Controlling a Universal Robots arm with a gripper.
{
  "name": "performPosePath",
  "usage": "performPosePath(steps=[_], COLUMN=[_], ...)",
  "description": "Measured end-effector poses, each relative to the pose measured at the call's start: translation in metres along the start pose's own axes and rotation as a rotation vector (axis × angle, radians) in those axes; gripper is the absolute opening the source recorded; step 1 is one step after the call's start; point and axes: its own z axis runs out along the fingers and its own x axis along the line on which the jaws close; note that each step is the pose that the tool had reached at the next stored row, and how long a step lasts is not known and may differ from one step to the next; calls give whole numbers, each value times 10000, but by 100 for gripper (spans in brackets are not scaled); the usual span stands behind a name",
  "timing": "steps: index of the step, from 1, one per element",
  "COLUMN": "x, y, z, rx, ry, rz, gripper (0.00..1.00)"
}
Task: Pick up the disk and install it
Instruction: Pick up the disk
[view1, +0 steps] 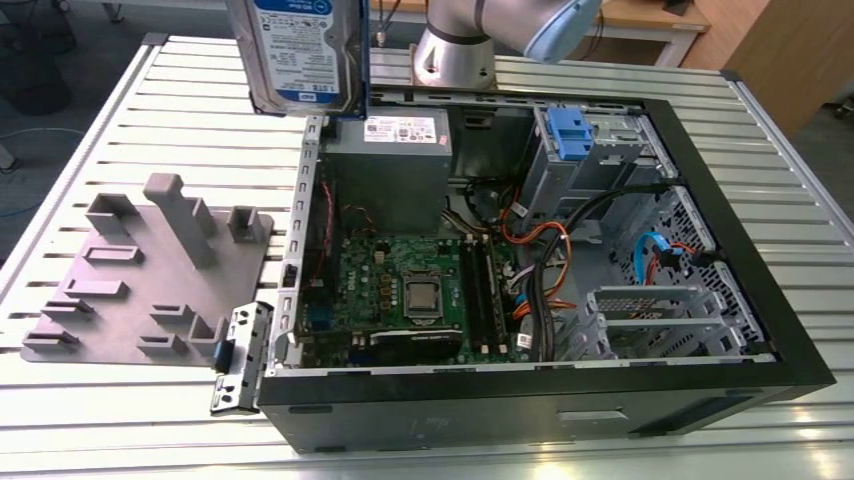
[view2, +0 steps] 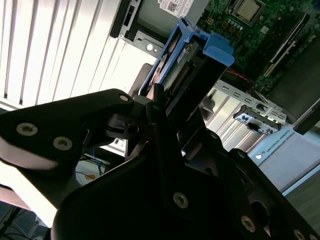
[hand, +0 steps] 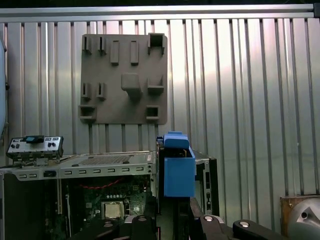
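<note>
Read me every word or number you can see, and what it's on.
Label on disk: "WD Blue"; fine print too small to read.
Sticker on power supply: too blurred to read.
Little text is legible enough to quote.

Silver arm (view1: 451, 55) with pale-blue joint cap (view1: 561, 28); matte black pincer (view2: 172, 107) studded with silver screws (view2: 180, 200).

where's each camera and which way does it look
Exterior view: off the arm, high, looking down on the case, plate and arm holding the disk.
Second wrist view: on the wrist, looking along the fingers clamping the disk, case beyond.
First wrist view: on the wrist, looking over the fingers, past the disk, at plate and case.
Shared: disk and case, all three.
</note>
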Motion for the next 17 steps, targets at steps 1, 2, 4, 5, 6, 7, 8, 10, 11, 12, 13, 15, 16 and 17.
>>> performPosePath(steps=[1, 2, 4, 5, 6, 7, 8, 10, 11, 12, 13, 15, 16, 17], x=[-1, -2, -3, -4, -5, -6, -7, -9, -10, -10, -11, -13, -14, -14], y=[-16, -34, -65, -81, -97, -112, -127, -158, -173, -188, -203, -233, -248, -263], z=[-1, -1, -2, -3, -3, -3, -4, -5, -6, -6, -7, -8, -8, -8], rx=[0, 0, 1, 0, 0, 1, 0, 0, 0, 0, 0, 0, 0, 0], ry=[0, 1, -1, 0, 1, 0, 0, 1, 0, 0, 0, 0, 0, 0], rz=[0, -1, -1, -1, -1, -1, -1, 0, -1, -1, 0, -1, 0, 0], gripper=[35, 35, 35, 35, 35, 35, 35, 35, 35, 35, 35, 35, 35, 35])
